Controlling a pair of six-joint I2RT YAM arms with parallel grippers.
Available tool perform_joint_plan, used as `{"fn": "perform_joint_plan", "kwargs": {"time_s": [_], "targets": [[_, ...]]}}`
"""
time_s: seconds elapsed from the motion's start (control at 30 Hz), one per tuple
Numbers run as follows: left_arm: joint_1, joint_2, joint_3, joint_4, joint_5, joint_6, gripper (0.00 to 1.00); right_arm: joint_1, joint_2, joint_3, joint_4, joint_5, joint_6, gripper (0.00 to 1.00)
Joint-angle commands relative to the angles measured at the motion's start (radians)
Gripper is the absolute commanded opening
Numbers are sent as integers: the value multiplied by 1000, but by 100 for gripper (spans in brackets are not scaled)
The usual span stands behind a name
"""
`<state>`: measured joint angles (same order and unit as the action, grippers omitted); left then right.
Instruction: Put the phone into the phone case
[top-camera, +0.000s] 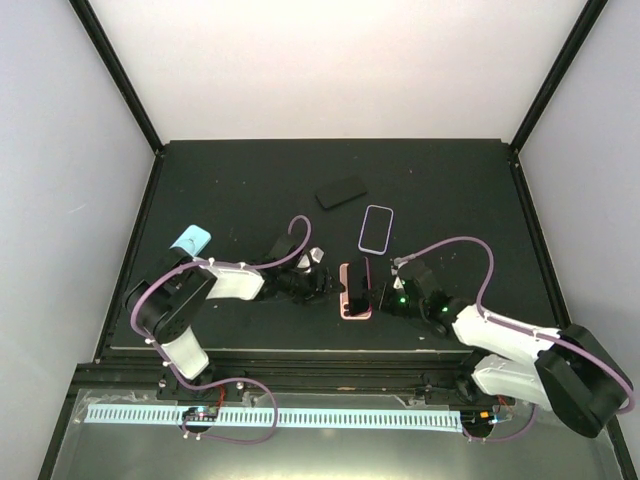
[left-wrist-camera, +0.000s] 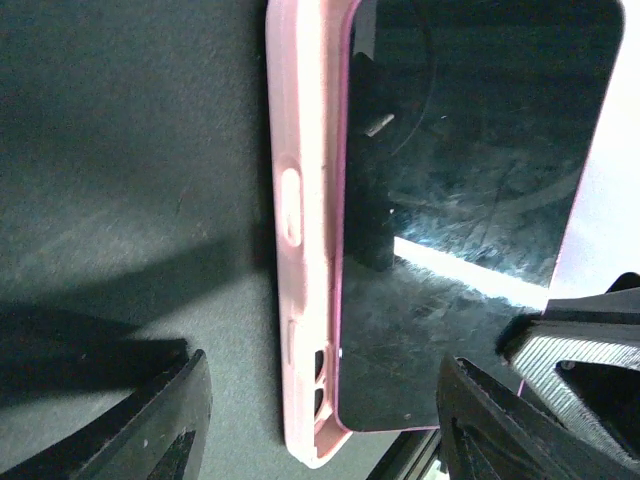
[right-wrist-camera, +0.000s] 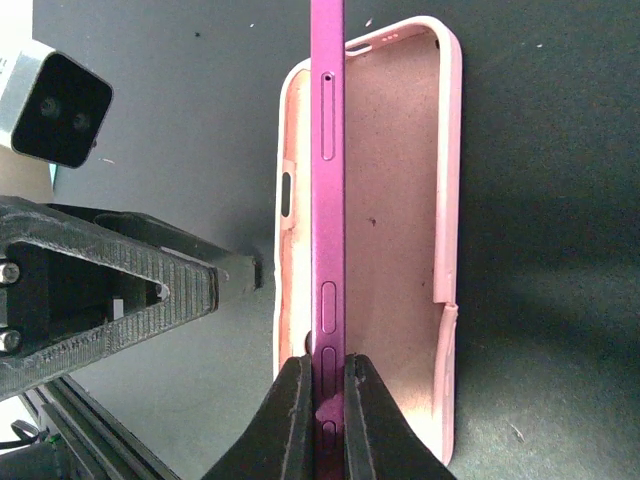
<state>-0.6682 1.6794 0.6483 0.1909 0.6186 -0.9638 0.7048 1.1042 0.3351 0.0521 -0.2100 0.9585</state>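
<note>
The purple phone (right-wrist-camera: 327, 180) stands on edge inside the pink phone case (right-wrist-camera: 400, 250) lying open-side up on the bench (top-camera: 250, 170), the right jaws pinching the phone's end while the left jaws hang spread just beside the case.

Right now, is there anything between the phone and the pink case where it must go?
Nothing visible does. The right gripper pinches the phone on its edge over the open pink case, whose inside is bare. The left gripper is beside the case.

Black-and-white arms (top-camera: 235, 283), purple cables (top-camera: 455, 239)
</note>
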Motion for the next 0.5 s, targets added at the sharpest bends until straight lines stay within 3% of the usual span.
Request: {"fn": "perform_joint_plan", "kwargs": {"time_s": [0.0,0.47], "targets": [[-7,39,39,21,-9,20,63,-3,39,-8,95,-51,-21,1],[-11,73,48,72,1,43,62,-4,192,-50,297,-212,36,1]]}}
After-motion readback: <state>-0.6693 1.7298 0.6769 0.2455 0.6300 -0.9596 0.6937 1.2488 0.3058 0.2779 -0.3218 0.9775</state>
